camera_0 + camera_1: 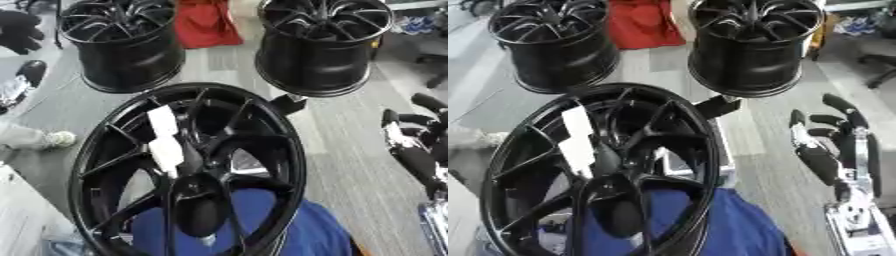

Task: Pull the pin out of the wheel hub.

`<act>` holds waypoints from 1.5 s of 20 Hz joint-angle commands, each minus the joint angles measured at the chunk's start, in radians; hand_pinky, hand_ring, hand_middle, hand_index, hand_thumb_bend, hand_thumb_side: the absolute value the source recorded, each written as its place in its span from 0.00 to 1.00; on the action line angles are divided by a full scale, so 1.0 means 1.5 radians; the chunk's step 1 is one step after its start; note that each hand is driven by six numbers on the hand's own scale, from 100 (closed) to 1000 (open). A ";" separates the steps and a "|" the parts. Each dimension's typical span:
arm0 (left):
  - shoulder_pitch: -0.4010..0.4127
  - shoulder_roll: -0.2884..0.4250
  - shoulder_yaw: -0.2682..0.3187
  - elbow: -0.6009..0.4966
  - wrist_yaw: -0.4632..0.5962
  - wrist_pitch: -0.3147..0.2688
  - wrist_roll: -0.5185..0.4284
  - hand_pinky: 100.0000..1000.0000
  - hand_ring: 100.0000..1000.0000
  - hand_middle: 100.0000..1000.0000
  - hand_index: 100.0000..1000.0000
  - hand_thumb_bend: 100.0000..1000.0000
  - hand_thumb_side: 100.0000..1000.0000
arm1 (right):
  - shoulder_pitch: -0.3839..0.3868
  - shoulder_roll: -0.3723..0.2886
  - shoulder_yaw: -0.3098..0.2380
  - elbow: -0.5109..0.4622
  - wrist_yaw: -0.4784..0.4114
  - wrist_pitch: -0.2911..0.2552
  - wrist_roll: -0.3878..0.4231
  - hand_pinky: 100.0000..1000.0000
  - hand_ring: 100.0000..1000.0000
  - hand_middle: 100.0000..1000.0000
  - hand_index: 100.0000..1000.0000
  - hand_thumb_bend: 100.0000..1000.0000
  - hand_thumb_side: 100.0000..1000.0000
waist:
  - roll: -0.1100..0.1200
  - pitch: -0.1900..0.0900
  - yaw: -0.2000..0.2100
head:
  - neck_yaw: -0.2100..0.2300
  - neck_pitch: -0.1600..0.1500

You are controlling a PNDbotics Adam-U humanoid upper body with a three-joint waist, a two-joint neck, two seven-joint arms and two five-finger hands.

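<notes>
Blue cloth behind wheel hub; 2 rims beyond

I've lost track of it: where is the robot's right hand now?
The right hand hangs open at the right edge, beside the near wheel, touching nothing.

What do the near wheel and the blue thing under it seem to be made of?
Near wheel: probably metal with a glossy black finish, since its rim and spokes carry bright highlights. Blue thing: looks like matte cloth, soft and folded without shine, though the exact fabric cannot be told.
</notes>
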 commanded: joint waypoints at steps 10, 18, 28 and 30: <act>-0.210 -0.035 -0.163 0.127 -0.154 -0.073 -0.342 0.70 0.70 0.75 0.88 0.34 0.37 | 0.004 -0.021 0.006 -0.003 -0.002 -0.002 0.011 0.54 0.65 0.78 0.79 0.25 0.17 | 0.001 -0.016 -0.002 | -0.019 -0.002; -0.277 -0.128 -0.207 0.215 -0.226 -0.110 -0.347 0.70 0.70 0.74 0.87 0.29 0.29 | 0.005 -0.020 0.010 -0.002 -0.006 -0.001 0.015 0.53 0.65 0.78 0.79 0.25 0.17 | -0.004 -0.015 -0.005 | -0.022 -0.002; -0.303 -0.200 -0.230 0.310 -0.272 -0.144 -0.347 0.66 0.68 0.73 0.86 0.29 0.32 | 0.002 -0.019 0.013 -0.002 -0.009 -0.001 0.019 0.53 0.65 0.78 0.79 0.25 0.17 | -0.008 -0.010 -0.015 | -0.025 -0.002; -0.305 -0.208 -0.232 0.319 -0.278 -0.147 -0.347 0.66 0.68 0.74 0.86 0.29 0.33 | 0.001 -0.019 0.014 -0.002 -0.009 -0.001 0.020 0.53 0.65 0.78 0.79 0.25 0.17 | -0.008 -0.010 -0.016 | -0.025 -0.002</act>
